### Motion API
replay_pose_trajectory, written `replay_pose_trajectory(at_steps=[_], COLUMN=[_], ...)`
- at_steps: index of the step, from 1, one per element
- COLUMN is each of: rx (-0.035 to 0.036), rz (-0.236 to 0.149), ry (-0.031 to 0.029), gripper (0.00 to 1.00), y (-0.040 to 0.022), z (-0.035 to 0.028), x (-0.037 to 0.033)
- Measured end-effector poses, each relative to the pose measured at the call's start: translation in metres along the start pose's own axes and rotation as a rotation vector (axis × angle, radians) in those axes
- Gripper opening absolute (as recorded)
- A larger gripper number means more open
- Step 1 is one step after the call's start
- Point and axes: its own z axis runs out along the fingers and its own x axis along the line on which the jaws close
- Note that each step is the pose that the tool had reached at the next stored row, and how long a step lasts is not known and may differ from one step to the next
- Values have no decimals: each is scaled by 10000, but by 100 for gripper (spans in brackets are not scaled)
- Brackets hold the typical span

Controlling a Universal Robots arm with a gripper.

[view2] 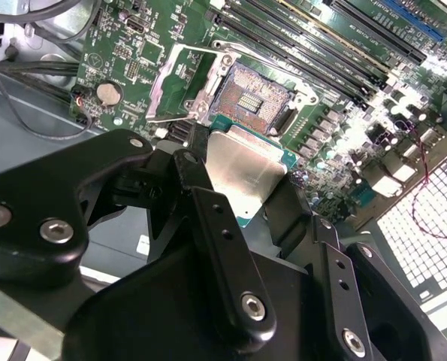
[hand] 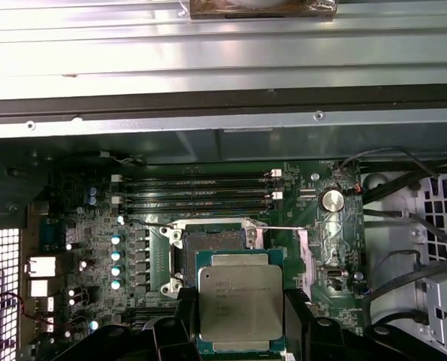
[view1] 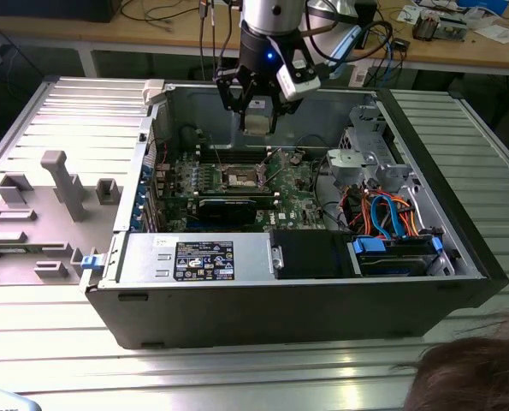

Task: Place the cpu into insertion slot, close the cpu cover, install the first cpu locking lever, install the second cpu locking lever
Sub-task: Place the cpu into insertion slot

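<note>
The gripper (view1: 258,120), clamped on the cpu (hand: 240,301) and raised clear of the insertion slot (hand: 212,239), should hold it level and square to that slot's rim.

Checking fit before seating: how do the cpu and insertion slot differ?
The cpu has a smooth silvery top; the insertion slot has a dark centre. The cpu is held in the end effector above the motherboard; the insertion slot sits in it, uncovered. Both are square.
</note>
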Motion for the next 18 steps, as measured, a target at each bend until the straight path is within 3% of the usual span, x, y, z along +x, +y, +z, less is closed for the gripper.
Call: replay_pose_trajectory(at_steps=[18], rx=[1], rz=[0], ry=[0], gripper=[55], y=[-5], z=[52], x=[-1])
